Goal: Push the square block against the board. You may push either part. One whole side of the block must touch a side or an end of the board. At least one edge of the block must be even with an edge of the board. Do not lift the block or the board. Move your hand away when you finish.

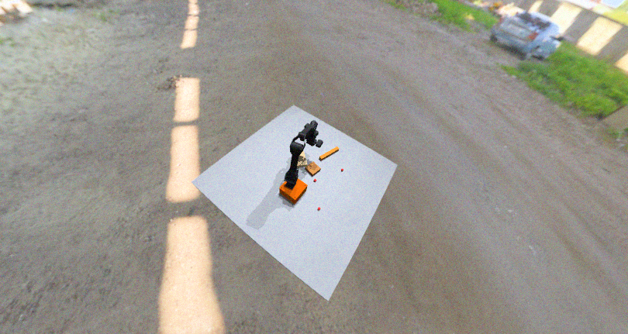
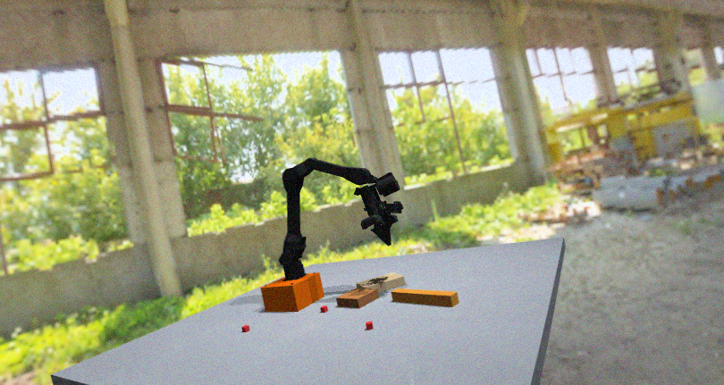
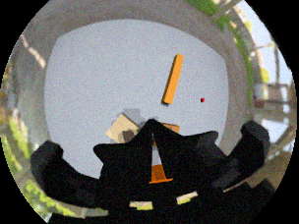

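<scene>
The brown square block (image 1: 312, 169) (image 2: 353, 298) (image 3: 171, 128) lies flat, mostly hidden by the fingers in the wrist view. The pale board (image 1: 301, 160) (image 2: 393, 280) (image 3: 119, 129) lies flat beside it, turned at a different angle. Their near corners are close together; I cannot tell whether they touch. The arm covers part of the board in the top view, and shadow falls on it. My gripper (image 2: 389, 243) (image 3: 150, 121) is shut and empty, pointing down, high above the table and touching neither part.
A long orange bar (image 1: 329, 153) (image 2: 425, 297) (image 3: 173, 80) lies beyond the block. Small red cubes lie on the table, one near the block (image 1: 315, 180) (image 2: 324, 309), one farther out (image 1: 342, 170) (image 2: 369, 325) (image 3: 203, 99), and one to the side of the orange arm base (image 1: 319, 208) (image 2: 245, 328).
</scene>
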Controlling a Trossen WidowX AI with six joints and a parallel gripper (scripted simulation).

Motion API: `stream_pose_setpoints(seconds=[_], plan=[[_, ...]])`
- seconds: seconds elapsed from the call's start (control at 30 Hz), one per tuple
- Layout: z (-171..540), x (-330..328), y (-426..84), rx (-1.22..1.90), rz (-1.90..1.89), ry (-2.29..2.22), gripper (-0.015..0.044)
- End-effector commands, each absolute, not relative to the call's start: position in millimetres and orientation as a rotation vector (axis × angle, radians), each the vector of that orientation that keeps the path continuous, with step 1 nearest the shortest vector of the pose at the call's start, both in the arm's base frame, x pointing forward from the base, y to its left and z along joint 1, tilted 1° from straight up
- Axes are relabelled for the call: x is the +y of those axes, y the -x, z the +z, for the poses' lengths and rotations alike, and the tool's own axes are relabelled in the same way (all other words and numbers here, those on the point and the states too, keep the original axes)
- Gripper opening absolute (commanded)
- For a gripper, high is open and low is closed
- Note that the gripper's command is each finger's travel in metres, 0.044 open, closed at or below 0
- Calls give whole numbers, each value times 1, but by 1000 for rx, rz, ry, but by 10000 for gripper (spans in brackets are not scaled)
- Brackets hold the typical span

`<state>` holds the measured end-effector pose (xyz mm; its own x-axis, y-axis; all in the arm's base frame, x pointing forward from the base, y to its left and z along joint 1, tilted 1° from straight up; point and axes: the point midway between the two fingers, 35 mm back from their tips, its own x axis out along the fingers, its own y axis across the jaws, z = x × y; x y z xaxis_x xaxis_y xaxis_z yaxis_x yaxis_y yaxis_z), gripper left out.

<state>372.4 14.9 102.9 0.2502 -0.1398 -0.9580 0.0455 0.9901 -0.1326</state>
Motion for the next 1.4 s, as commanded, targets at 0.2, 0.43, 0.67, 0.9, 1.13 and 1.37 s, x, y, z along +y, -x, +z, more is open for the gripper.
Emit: stream_pose_setpoints(seconds=[0.2,0.43,0.67,0.9,1.13,1.37], plan=[[65,14,-365,1383,-306,-209,0],[39,13,-357,1424,-456,-415,0],[17,13,-349,1445,-614,-618,0],[10,13,-346,1449,-670,-684,0],[-46,14,-346,1450,-674,-689,0],[-46,17,-344,1450,-674,-689,0]])
